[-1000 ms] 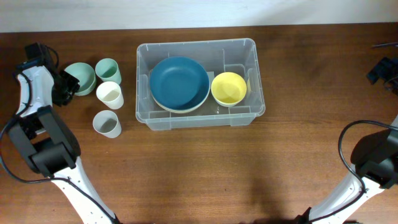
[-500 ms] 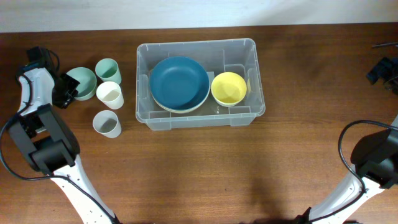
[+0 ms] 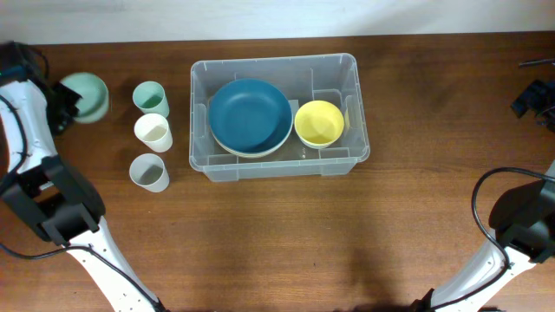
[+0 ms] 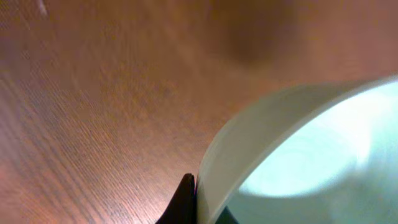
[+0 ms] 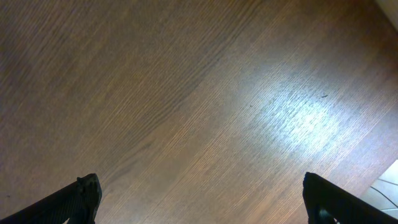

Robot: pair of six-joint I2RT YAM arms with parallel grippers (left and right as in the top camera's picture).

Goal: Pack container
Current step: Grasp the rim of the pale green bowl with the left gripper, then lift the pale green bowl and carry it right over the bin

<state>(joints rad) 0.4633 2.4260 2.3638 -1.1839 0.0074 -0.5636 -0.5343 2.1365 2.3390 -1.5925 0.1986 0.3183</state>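
The container (image 3: 274,61) sits on the wooden surface (image 3: 286,234), a little above the middle, its long side running left to right. Inside it a blue dish (image 3: 250,114) fills the left half, lying on a paler dish (image 3: 251,153) whose edge peeks out beneath. A yellow bowl (image 3: 319,123) sits just beside them, near the right wall.

Left of the container three cups stand in a column, each close to the next. A green cup (image 3: 150,97) is at the top, a cream cup (image 3: 153,132) in the middle and a grey cup (image 3: 148,172) at the bottom.

Farther left, well apart from the container, the left claw (image 3: 61,106) grips the rim of a pale green bowl (image 3: 85,94). (From the wrist camera one black finger (image 4: 184,200) lies against the outside of the rim; whether the bowl touches the wood I cannot tell.)

The right claw (image 5: 202,202) hangs over bare wood at the far right, its fingers (image 5: 81,199) spread wide with nothing between them.
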